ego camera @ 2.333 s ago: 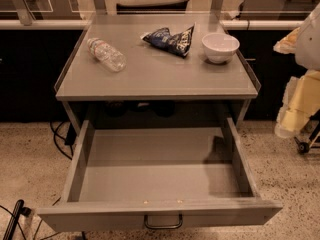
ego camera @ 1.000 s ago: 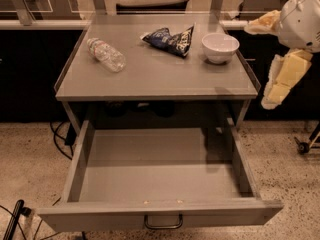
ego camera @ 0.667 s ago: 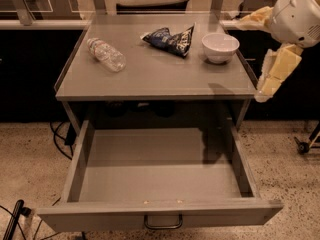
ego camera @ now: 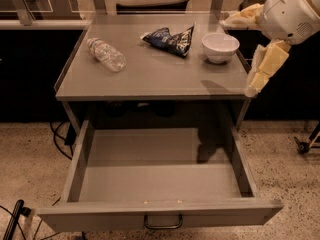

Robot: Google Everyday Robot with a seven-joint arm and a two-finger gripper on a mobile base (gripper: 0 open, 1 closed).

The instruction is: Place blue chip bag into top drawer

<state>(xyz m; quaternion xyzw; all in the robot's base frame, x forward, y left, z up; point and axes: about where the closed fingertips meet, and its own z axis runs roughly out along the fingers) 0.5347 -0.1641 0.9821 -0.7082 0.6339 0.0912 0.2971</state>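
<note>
The cream-coloured two-finger gripper (ego camera: 236,54) hangs from a round white wrist housing (ego camera: 292,8) at the far right edge of the flat grey metal table (ego camera: 150,79). Its fingers are spread wide apart with nothing between them. One finger (ego camera: 241,15) reaches over the back right corner of the tabletop, and the other (ego camera: 264,66) points down past the table's right edge.

Just beside the gripper, on its picture-left side, a small round white bowl (ego camera: 220,46) stands upright on the tabletop, under the tip of the upper finger. Whether the finger touches the bowl cannot be told.

Farther from the gripper, past the bowl, the wrinkled dark blue glossy foil chip bag (ego camera: 169,38) with pale print lies on the table, near the bowl but apart from it. Well apart from the gripper, toward the table's opposite edge, a clear plastic water bottle (ego camera: 106,54) lies on its side at a slant.

Below and nearer the camera than the gripper, the wide shallow grey metal top drawer (ego camera: 100,218) is pulled fully out. Its flat bottom is bare, and a dark metal loop handle (ego camera: 163,223) sits at the middle of its front. The gripper's shadow falls on the tabletop by the lower finger.

The table stands on a speckled light floor (ego camera: 290,174). Black cables (ego camera: 60,134) trail beside the drawer on the side away from the gripper.
</note>
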